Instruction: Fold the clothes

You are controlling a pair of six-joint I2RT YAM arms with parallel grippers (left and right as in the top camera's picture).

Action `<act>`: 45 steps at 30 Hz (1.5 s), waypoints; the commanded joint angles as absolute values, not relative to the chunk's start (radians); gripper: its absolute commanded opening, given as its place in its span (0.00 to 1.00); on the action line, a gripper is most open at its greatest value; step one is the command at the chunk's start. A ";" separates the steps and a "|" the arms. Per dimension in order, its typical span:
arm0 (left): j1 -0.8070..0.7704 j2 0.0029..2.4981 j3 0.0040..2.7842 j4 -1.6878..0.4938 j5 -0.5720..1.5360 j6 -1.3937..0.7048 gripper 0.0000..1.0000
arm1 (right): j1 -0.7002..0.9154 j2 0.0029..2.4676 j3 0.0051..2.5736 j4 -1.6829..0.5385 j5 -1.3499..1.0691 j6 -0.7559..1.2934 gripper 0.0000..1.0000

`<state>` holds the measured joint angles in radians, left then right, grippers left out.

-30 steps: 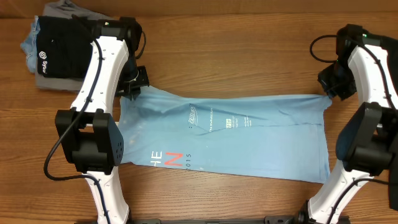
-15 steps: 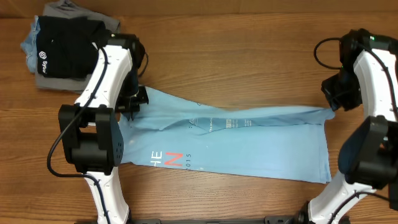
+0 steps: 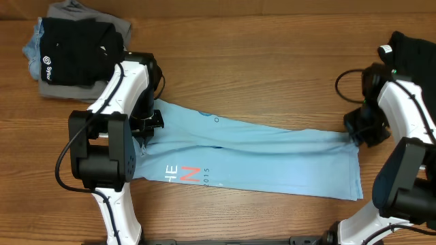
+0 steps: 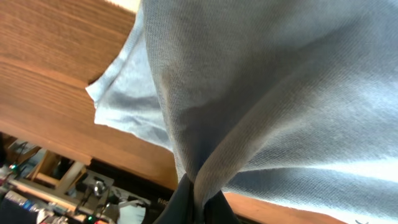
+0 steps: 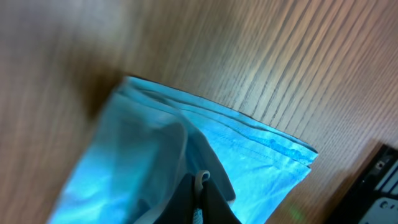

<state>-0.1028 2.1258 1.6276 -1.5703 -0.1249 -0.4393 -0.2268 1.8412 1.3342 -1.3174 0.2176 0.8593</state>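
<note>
The light blue T-shirt [image 3: 266, 160] lies across the middle of the wooden table, its far edge drawn toward the near edge, coral-red and white lettering [image 3: 184, 174] showing at the lower left. My left gripper [image 3: 147, 122] is shut on the shirt's far left corner; the left wrist view shows cloth [image 4: 267, 93] pinched between the fingers [image 4: 198, 202]. My right gripper [image 3: 355, 133] is shut on the far right corner; the right wrist view shows the blue cloth [image 5: 155, 155] clamped in the fingers [image 5: 200, 193]. A black garment [image 3: 71, 51] with a white logo lies on a pile at the far left.
The pile at the back left also holds grey cloth [image 3: 82, 13] and light blue cloth [image 3: 30, 47] under the black garment. Bare wooden table [image 3: 259, 61] lies beyond the shirt. A dark object [image 3: 412, 51] sits at the right edge behind my right arm.
Both grippers have moved toward the near edge of the table, pulling the shirt's far edge over its body. The chest print is now mostly hidden under the fold.
</note>
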 commanded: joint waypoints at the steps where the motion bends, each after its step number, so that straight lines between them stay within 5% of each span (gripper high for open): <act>1: -0.125 2.098 1.613 -1.594 -0.146 -0.457 0.04 | -0.232 1.823 1.266 -1.284 0.234 0.865 0.04; 7: -0.159 2.098 1.577 -1.626 -0.167 -0.487 0.05 | -0.231 1.823 1.227 -1.264 0.234 0.869 0.04; 12: -0.188 2.098 1.539 -1.641 -0.171 -0.488 0.17 | -0.231 1.823 1.227 -1.259 0.234 0.860 0.05; 33: -0.188 2.098 1.469 -1.624 -0.237 -0.587 0.16 | -0.323 1.820 1.113 -1.219 0.231 0.887 0.04; 35: -0.187 2.098 1.448 -1.607 -0.237 -0.587 0.19 | -0.331 1.820 1.113 -1.218 0.231 0.887 0.04; 37: -0.187 2.098 1.432 -1.594 -0.237 -0.587 0.35 | -0.332 1.820 1.113 -1.220 0.227 0.879 0.07; 39: -0.187 2.098 1.425 -1.589 -0.237 -0.583 0.35 | -0.332 1.820 1.113 -1.222 0.204 0.841 0.07; 42: -0.185 2.098 1.425 -1.583 -0.240 -0.583 0.35 | -0.336 1.820 1.113 -1.199 0.179 0.805 0.27; 43: -0.182 2.098 1.425 -1.580 -0.239 -0.583 0.36 | -0.337 1.820 1.113 -1.189 0.162 0.797 0.47; 44: -0.179 2.098 1.425 -1.577 -0.239 -0.583 0.36 | -0.338 1.820 1.113 -1.181 0.148 0.780 1.00; 45: -0.178 2.098 1.425 -1.577 -0.240 -0.583 0.36 | -0.338 1.820 1.113 -1.172 0.127 0.757 1.00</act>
<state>-0.1879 2.1242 1.4307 -1.5803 -0.2218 -0.5705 -0.3286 1.8412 1.1179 -1.1931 0.1825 0.8291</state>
